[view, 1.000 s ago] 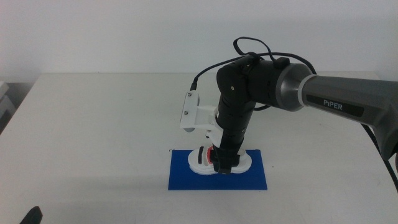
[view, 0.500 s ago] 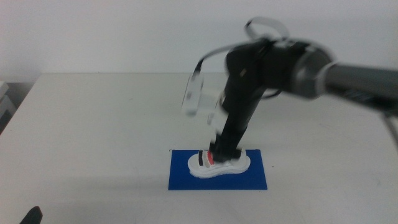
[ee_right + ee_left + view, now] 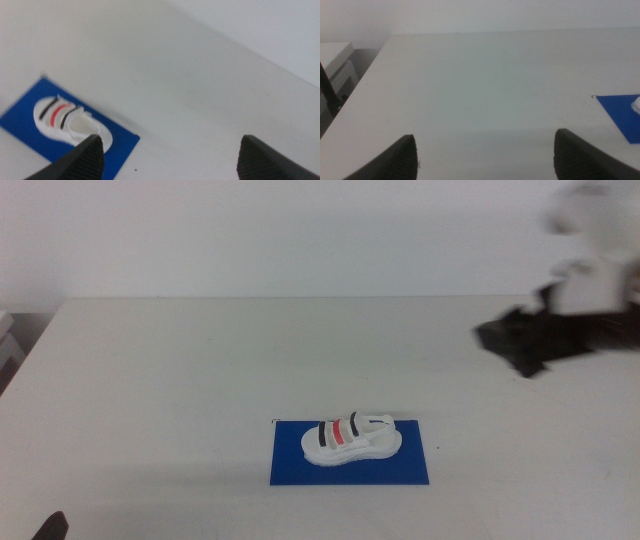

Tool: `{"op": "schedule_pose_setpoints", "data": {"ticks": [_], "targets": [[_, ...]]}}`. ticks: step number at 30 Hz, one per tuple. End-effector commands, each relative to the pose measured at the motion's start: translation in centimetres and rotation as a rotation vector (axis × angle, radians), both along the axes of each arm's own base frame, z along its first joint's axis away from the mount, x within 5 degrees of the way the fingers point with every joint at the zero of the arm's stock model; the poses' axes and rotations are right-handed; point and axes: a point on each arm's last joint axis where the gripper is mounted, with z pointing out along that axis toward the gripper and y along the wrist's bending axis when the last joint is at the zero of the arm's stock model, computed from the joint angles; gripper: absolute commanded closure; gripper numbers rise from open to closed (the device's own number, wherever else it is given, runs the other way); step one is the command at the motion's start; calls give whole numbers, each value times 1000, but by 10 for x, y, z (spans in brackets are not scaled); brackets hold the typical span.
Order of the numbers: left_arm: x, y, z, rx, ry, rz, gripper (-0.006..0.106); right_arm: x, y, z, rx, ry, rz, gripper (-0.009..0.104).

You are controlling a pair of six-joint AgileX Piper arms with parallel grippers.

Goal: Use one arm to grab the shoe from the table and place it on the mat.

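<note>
White table (image 3: 180,370) all round: the shoe (image 3: 351,439) now sits released on the mat (image 3: 290,465) near the front edge, right gripper (image 3: 170,150) gaping, pulled away right. Placement looks done. Left gripper (image 3: 485,150) waits, spread.

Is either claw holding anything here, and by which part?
Nothing is held. Both claws, right and left, are open and empty; the shoe lies free on the mat.

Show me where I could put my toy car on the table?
The table is bare left of the mat, and behind it up to the far edge. The shoe fills the mat's middle. The right pincer hangs over the far right side.
</note>
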Motion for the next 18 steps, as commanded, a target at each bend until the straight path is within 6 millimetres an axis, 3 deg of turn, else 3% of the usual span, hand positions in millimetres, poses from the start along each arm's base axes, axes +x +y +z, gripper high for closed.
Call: {"op": "schedule_pose_setpoints", "data": {"ticks": [1,6,10,18], "targets": [[1,0,6,-16,-86,4,7,-23,-18,18,138,-175,-75,3],[1,0,6,-16,-86,4,7,-69,-46,0,221,-291,-158,3],[1,0,6,-16,-86,4,7,-99,-56,-26,250,-393,-150,3],[1,0,6,-16,-86,4,7,-131,-66,-67,255,-442,-140,4]]}}
